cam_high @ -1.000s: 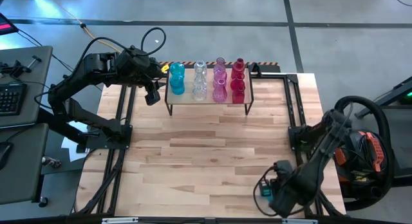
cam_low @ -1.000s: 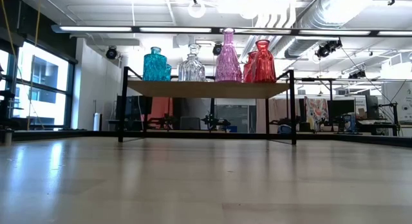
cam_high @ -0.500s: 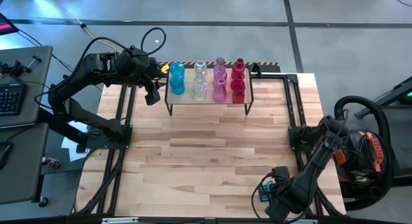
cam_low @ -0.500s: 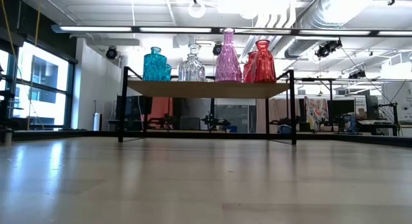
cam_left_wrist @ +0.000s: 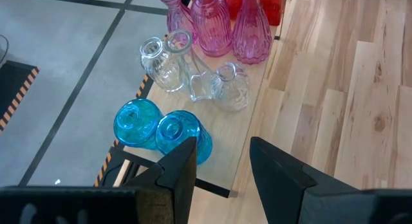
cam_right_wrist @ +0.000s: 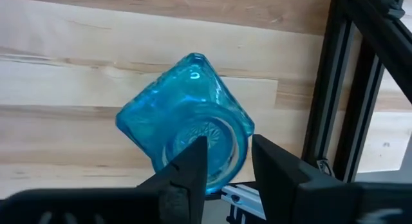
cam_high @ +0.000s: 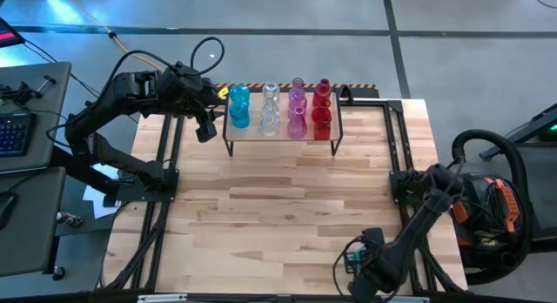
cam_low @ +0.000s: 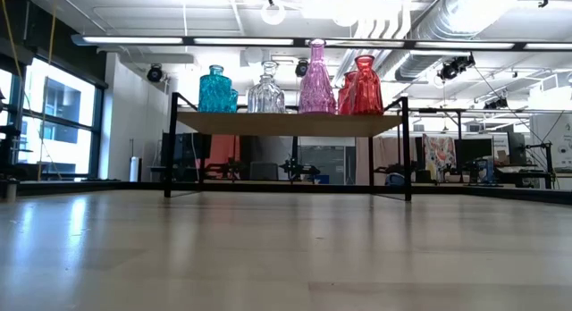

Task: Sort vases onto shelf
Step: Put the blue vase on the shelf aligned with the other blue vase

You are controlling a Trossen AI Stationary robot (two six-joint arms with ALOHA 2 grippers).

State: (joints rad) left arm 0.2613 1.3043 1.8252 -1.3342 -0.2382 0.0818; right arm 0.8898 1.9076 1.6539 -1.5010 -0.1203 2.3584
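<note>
The shelf (cam_high: 280,136) stands at the table's far side. Teal (cam_high: 238,107), clear (cam_high: 271,111), pink (cam_high: 298,111) and red (cam_high: 323,111) vases stand on it in rows; the low view shows them upright on its top (cam_low: 286,123). One more teal-blue faceted vase (cam_right_wrist: 187,118) stands upright at the table's near right edge (cam_high: 355,260). My right gripper (cam_right_wrist: 228,147) hangs open just above it, pointing down, one finger over its mouth and the other past its rim. My left gripper (cam_high: 206,131) waits open beside the shelf's left end, nothing between its fingers (cam_left_wrist: 222,150).
Black frame rails (cam_right_wrist: 360,89) run along the table's right side, close to the teal vase. The middle of the wooden table (cam_high: 278,216) is bare. A desk with a keyboard (cam_high: 17,129) stands off the left, and cables (cam_high: 496,198) lie off the right.
My right gripper has sunk toward the teal vase at the table's near edge, moving a little toward the left edge and tipping more steeply downward. Its fingers stay open. The shelf and its vases have not moved.
</note>
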